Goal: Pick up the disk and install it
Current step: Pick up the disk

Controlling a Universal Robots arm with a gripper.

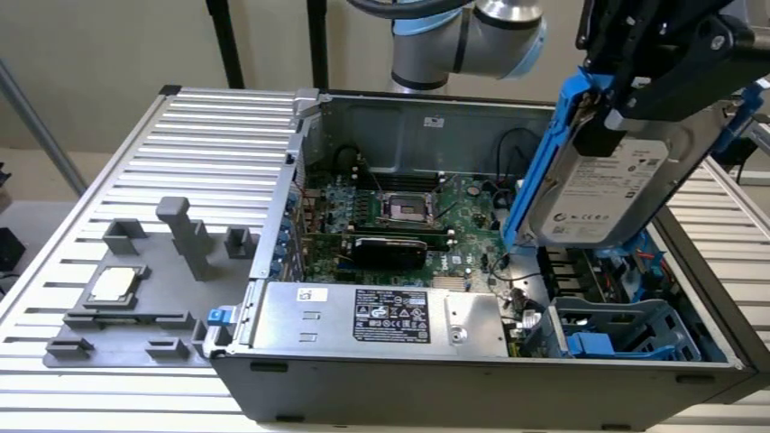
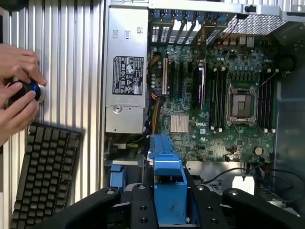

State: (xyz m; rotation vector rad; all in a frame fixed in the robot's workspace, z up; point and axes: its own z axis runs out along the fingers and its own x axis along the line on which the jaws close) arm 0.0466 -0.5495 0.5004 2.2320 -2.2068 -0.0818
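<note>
The disk, silver-grey with a white label and clipped in a bright blue frame, hangs tilted on edge above the open computer case, over its side toward the exterior view's right. My black gripper is shut on the disk's upper end. In the wrist view the blue frame sticks out between my gripper's black fingers, with the motherboard below. A blue drive cage sits in the case's near corner under the disk.
A grey power supply with a black label lies along the case's front. On the exterior view's left, a grey fixture holds a small silver chip. A person's hands hold a round knob beside a black keyboard.
</note>
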